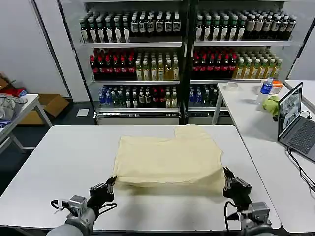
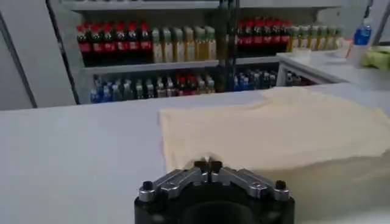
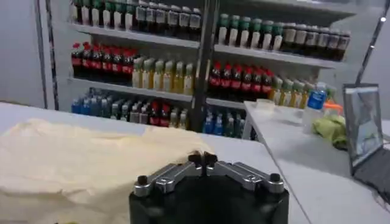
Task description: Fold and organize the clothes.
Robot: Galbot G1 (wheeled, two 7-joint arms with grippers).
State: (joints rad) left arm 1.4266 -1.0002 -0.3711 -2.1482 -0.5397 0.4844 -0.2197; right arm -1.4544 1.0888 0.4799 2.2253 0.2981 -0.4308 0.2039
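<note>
Both claws had their fingers pressed together, the left claw point(image 1: 110, 182) at the near left corner and the right claw point(image 1: 227, 173) at the near right corner of the folded cream T-shirt point(image 1: 170, 157) lying mid-table point(image 1: 59, 157).

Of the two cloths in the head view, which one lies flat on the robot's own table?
The pale cream-yellow T-shirt lies spread flat there, between both hands. The small lime-green cloth sits crumpled on the side table.
</note>
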